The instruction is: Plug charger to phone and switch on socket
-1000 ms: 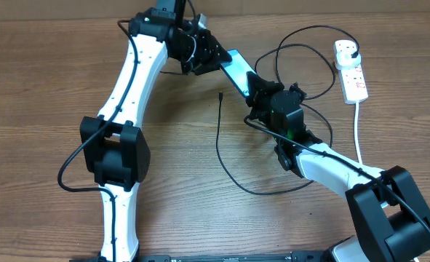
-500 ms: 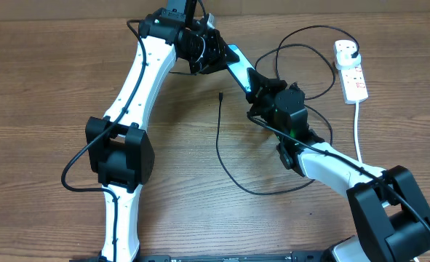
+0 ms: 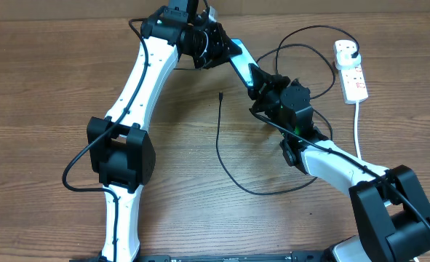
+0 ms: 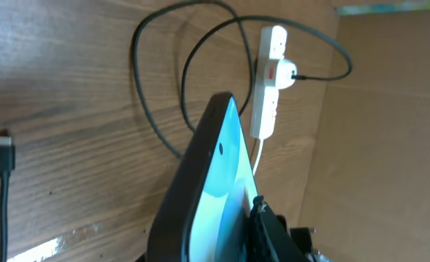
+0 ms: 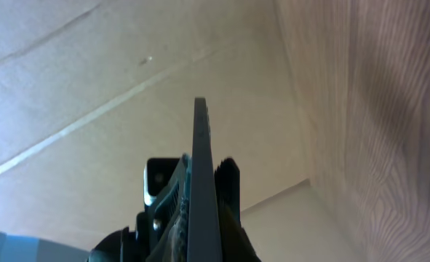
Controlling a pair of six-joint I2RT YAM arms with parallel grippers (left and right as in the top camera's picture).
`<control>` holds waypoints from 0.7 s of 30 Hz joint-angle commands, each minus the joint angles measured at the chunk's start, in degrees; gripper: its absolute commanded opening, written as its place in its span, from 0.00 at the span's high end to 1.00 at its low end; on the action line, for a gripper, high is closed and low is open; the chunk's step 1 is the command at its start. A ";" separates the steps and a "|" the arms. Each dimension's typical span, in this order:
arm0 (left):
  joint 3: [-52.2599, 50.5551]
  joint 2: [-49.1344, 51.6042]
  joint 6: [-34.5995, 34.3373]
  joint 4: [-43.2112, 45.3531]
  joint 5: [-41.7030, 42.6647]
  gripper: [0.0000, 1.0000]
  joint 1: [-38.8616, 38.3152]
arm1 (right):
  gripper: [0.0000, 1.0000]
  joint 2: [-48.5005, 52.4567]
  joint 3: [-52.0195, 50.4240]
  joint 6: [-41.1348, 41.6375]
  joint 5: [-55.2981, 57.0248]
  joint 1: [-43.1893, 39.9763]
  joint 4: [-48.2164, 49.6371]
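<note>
My right claw (image 3: 262,78) is clamped on the near end of the slim, dark-rimmed phone with the light blue screen (image 3: 238,62); its wrist camera shows the phone (image 5: 200,145) edge-on between the jaws. My left claw (image 3: 222,49) sits around the far end. One finger (image 4: 269,233) lies against the screen, but I cannot tell whether the jaws are clamped. The phone spans the gap between the two claws and looks tilted, off the brown wooden counter (image 3: 54,87).

The long thin black charger cable (image 3: 218,135) lies loose on the counter. Its small connector tip (image 3: 220,94) is near the right claw's inner side, apart from the phone. Its white plug (image 3: 353,51) sits in the white rectangular power strip (image 3: 354,76), well out beyond the right claw.

I judge the step in hand to be steadying the phone, with the plugging-in not yet begun. Next, one claw must hold the phone alone while the other fetches the tip and lines it up with the port. The switch comes last.
</note>
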 commanded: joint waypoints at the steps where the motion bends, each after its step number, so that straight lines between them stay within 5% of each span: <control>1: 0.59 -0.61 1.81 3.67 -2.69 0.87 -2.14 | 0.96 -0.72 2.03 -3.58 -18.40 4.70 2.64; 21: 0.59 -0.61 -4.68 6.32 1.92 0.96 -2.38 | 0.96 -0.72 2.03 -5.14 -18.82 7.21 3.26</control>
